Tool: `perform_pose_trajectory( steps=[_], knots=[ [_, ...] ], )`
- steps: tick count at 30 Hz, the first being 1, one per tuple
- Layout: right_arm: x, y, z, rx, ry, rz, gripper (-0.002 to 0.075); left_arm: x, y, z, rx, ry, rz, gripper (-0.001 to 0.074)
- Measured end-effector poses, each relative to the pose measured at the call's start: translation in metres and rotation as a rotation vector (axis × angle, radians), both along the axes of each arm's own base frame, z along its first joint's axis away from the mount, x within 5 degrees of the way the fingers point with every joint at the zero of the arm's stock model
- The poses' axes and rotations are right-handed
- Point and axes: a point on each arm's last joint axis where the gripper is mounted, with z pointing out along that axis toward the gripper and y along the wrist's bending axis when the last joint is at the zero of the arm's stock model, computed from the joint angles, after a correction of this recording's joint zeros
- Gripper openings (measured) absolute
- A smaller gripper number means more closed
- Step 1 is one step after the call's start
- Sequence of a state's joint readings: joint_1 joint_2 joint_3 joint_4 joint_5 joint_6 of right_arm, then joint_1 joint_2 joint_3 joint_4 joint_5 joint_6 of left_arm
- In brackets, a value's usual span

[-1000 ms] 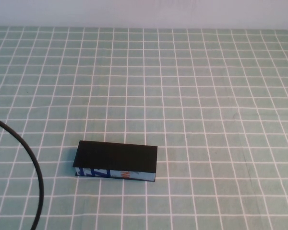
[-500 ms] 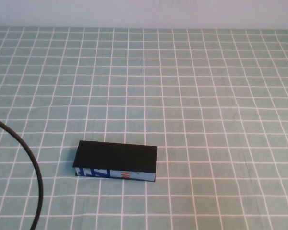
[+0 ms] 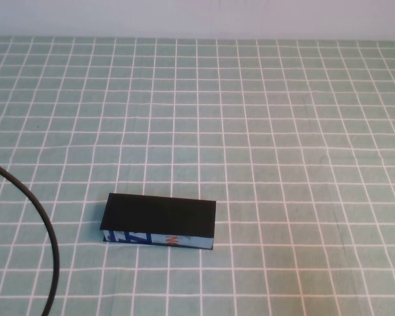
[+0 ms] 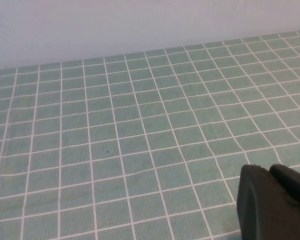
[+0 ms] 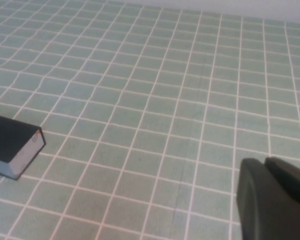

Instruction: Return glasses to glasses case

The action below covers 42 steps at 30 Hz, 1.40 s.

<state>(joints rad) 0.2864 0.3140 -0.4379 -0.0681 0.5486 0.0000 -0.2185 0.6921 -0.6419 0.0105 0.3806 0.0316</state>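
The glasses case lies on the green checked cloth near the front left, its flat black lid up and its blue, white and orange front side facing me. One end of it also shows in the right wrist view. The glasses are not in view. My left gripper is shut and empty above bare cloth, away from the case. My right gripper is shut and empty, well to the right of the case. Neither gripper shows in the high view.
A black cable curves across the front left corner, left of the case. The checked cloth covers the whole table up to the pale wall at the back.
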Motion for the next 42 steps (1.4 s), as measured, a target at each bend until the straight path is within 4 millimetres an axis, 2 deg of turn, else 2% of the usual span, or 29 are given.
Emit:
perform_pose_trajectory(
  steps=[11, 20, 25, 31, 38, 42],
  knots=[
    [0.001, 0.0, -0.027, -0.029, 0.103, 0.001, -0.0011, 0.0, 0.0, 0.0, 0.0, 0.0, 0.0, -0.0001],
    [0.001, 0.001, -0.028, -0.027, 0.114, 0.002, -0.0011, -0.003, 0.001, -0.005, 0.0, -0.017, 0.0, -0.0001],
    [0.001, 0.001, -0.028, -0.027, 0.114, 0.002, -0.0011, -0.033, 0.008, -0.026, 0.016, -0.082, 0.0, -0.0001],
    [0.001, 0.001, -0.029, -0.026, 0.116, 0.002, -0.0011, -0.071, 0.017, -0.071, -0.007, -0.261, 0.005, -0.0001],
    [0.001, 0.001, -0.029, -0.026, 0.116, 0.002, -0.0011, -0.084, 0.02, -0.127, -0.005, -0.268, 0.008, -0.0001],
    [0.001, 0.001, -0.029, -0.026, 0.116, 0.002, -0.0011, -0.084, 0.02, -0.145, -0.021, -0.216, 0.012, -0.0001]
  ],
)
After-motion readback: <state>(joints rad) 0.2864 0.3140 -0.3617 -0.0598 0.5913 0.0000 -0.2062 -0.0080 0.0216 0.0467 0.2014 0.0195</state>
